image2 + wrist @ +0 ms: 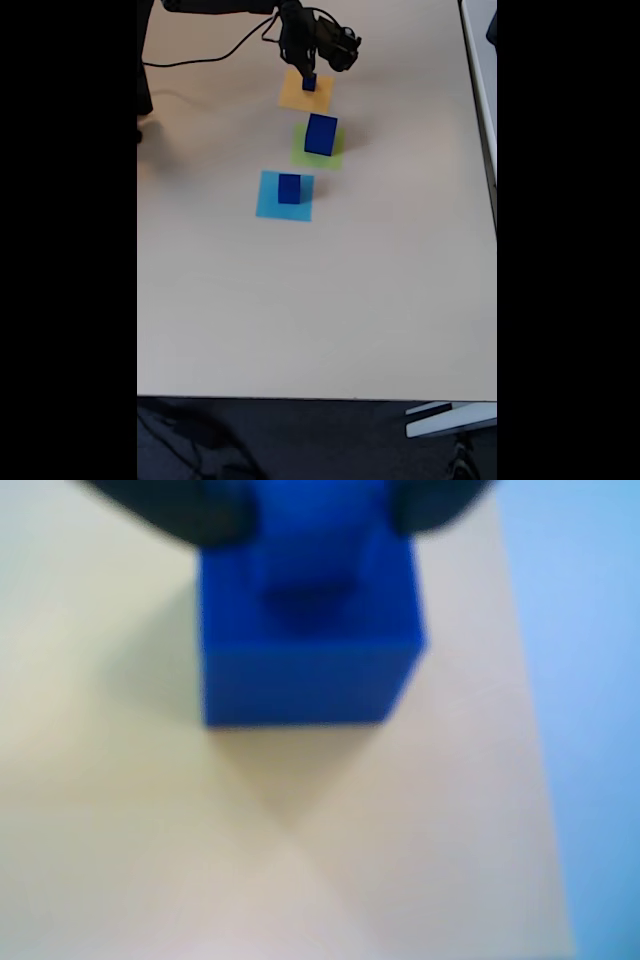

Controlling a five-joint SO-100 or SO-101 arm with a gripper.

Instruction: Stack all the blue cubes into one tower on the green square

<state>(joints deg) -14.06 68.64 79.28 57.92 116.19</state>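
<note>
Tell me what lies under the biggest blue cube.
In the fixed view, the biggest blue cube sits on the green square; its lime edges show around the base, its middle is covered.

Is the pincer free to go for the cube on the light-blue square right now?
Probably not yet: the pincer seems shut on the small cube, and the big cube on the green square stands between.

royal-blue cubes (pixel 320 134), lime green square (pixel 334 157), beige table (pixel 350 290)
</note>
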